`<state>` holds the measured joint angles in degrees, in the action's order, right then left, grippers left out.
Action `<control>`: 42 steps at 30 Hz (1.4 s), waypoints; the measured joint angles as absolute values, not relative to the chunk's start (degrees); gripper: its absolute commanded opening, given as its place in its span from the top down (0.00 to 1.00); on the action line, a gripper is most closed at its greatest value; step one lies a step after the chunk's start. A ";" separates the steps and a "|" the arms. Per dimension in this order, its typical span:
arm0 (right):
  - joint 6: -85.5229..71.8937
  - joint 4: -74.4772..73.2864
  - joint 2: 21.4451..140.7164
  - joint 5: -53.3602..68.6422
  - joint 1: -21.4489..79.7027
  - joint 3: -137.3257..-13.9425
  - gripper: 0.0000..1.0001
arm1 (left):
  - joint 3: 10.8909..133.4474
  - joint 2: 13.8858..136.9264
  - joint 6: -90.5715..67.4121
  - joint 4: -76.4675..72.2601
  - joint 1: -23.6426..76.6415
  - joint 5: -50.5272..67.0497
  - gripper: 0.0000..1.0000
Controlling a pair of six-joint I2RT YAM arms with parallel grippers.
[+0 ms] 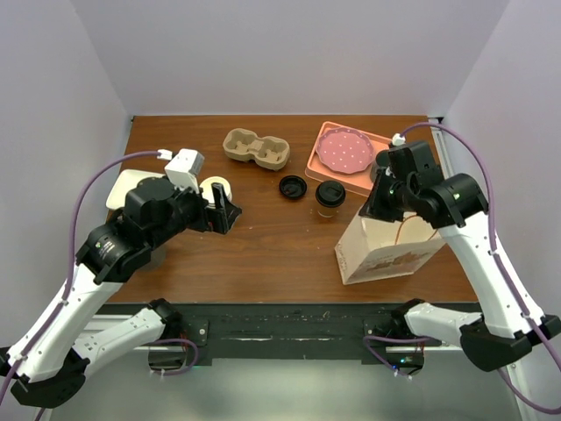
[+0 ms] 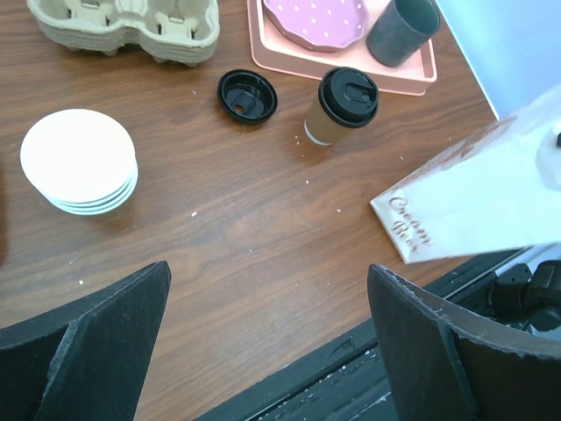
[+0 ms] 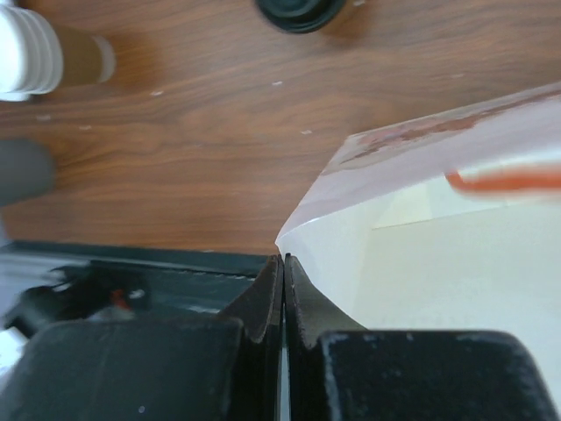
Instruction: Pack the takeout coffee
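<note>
Bag-opening step: my right pincer (image 3: 283, 257) is clenched on the paper bag (image 1: 386, 250) rim, my left pincer (image 2: 267, 267) released and empty. Takeout coffee (image 1: 330, 195) stands on the table (image 1: 263, 250) near the bag. Next, I'd say: left grabs the coffee and lowers it in upright

The white paper bag (image 3: 456, 263) runs off the picture's side just right of the right claw (image 3: 284, 260), which pinches its rim. The orange-red strip (image 3: 504, 180) inside is blurry. Ahead of the claw, a round black thing (image 3: 302, 13) is cut by the top edge; too little shows to name it. Far to its left, a grey smudge (image 3: 22, 171) is blurred.
</note>
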<state>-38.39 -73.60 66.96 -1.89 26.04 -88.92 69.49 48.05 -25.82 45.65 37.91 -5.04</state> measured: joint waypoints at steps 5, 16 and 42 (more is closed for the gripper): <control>-46.76 -64.49 65.25 3.11 29.04 -85.45 1.00 | 70.22 48.05 -25.87 45.69 37.91 -6.50 0.00; -58.28 -41.43 78.85 2.98 45.39 -85.45 0.97 | 70.22 48.34 -28.01 46.37 37.91 -9.37 0.02; -35.75 -44.88 87.90 6.85 46.09 -108.90 0.39 | 87.22 69.80 -31.44 54.63 37.39 -26.59 0.15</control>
